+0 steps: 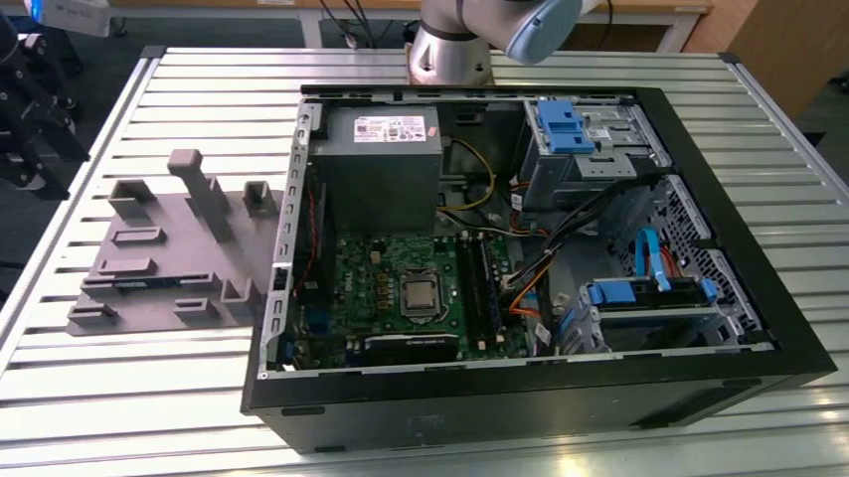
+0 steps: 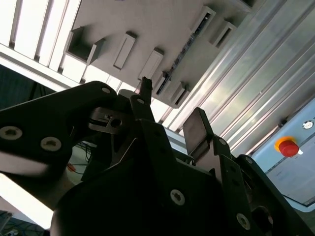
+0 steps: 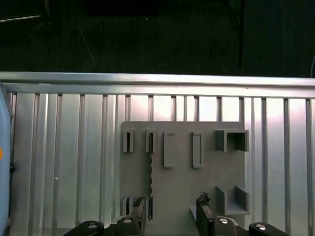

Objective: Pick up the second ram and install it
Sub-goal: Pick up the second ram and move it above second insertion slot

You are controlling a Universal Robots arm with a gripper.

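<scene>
- Gripper (image 3: 171, 210): fingers spread, nothing between them. It hangs over the grey fixture (image 3: 206, 179).
- Second ram (image 3: 150, 182): stands on edge in a fixture slot, just beside one fingertip and not gripped. Pick not done.
- PC case (image 1: 531, 397): open on the table (image 1: 133, 397) beside the fixture, motherboard (image 1: 385, 288) and slot rails (image 1: 480, 288) exposed. Install not done; can't tell whether another stick is already seated.

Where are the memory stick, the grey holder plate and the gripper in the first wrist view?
memory stick (image 3: 150, 177), first wrist view, on the middle of its thin edge.
grey holder plate (image 3: 179, 189), first wrist view, on its bare flat face.
gripper (image 3: 171, 211), first wrist view, midway between the two fingertips.
</scene>
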